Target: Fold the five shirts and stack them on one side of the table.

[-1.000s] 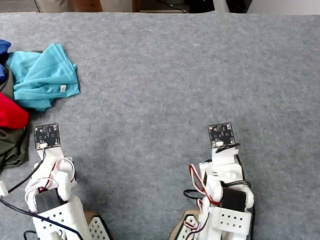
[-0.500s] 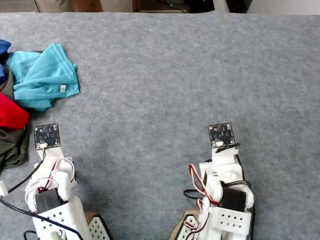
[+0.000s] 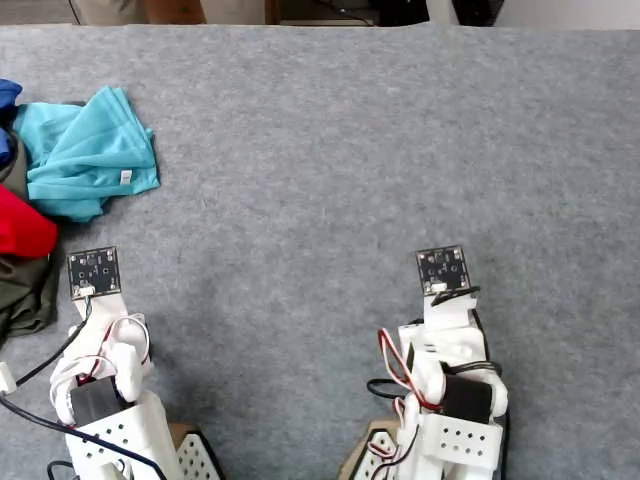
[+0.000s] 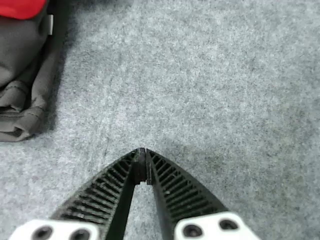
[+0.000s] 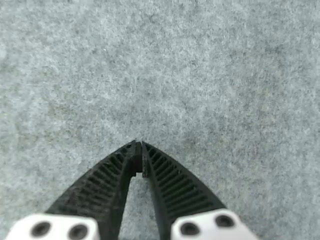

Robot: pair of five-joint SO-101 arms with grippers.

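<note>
A heap of shirts lies at the table's left edge: a teal shirt [image 3: 88, 152] on top toward the middle, a blue shirt [image 3: 8, 95] at the far edge, a red shirt [image 3: 22, 225] and a dark olive shirt [image 3: 25, 292] nearer the front. The olive shirt [image 4: 22, 75] and a bit of the red shirt [image 4: 22, 7] also appear in the left wrist view. My left gripper [image 4: 141, 159] is shut and empty over bare felt just right of the olive shirt. My right gripper [image 5: 138, 151] is shut and empty over bare felt at the front middle.
Grey felt [image 3: 380, 150] covers the whole table. Both arm bases [image 3: 110, 420] [image 3: 445, 400] stand at the front edge. The felt stretches unbroken from the shirt heap to the right edge.
</note>
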